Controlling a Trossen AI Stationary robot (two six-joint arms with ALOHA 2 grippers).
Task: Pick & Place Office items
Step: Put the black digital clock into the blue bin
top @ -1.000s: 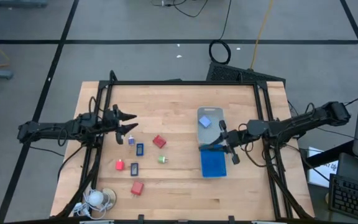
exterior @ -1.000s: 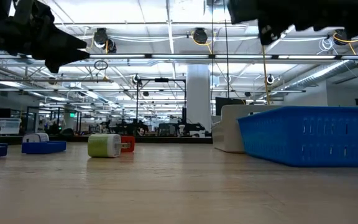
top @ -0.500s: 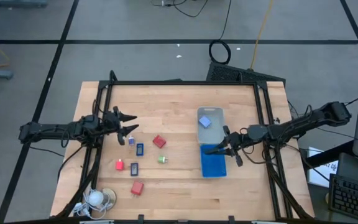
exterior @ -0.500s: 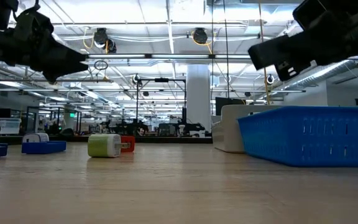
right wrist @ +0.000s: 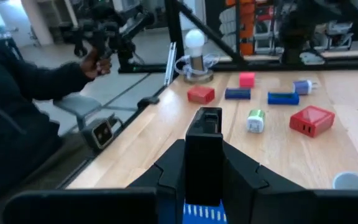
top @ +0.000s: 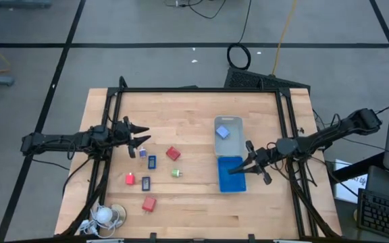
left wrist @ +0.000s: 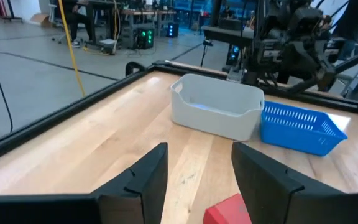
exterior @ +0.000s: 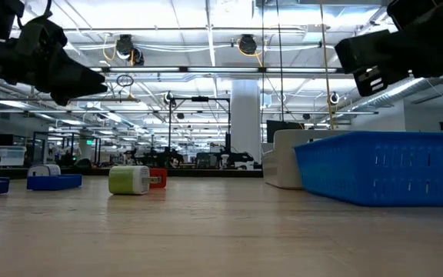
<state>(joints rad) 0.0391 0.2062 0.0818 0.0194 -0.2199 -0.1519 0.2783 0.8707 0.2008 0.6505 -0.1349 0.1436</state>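
High view shows the wooden bench (top: 194,209) from straight above, with both dark arms reaching in from the sides. On the left, the left tool (top: 139,133) hangs above the bench with its fingers (left wrist: 143,180) spread apart and nothing between them; a small blue-and-white piece (top: 142,153) lies just beside it on the near side. On the right, the right tool (top: 238,169) sits over the blue tray (top: 231,183), fingers closed on a small black item.

Most of the office items lie scattered on the left half of the bench. A red block (top: 173,154) sits nearest the middle, with a dark blue rectangular piece (top: 152,162) to its left and a green bit (top: 176,173) just nearer. Nearer still are a small red piece (top: 130,179), another dark rectangular piece (top: 146,183) and a second red block (top: 148,203). One light-blue cube (top: 223,133) rests inside the clear tray (top: 236,121), which stands touching the far end of the blue one.

At the near-left corner lies a white coiled-cord thing (top: 104,215). In the right wrist view, a person's dark sleeve (right wrist: 17,87) shows beyond the bench's edge.
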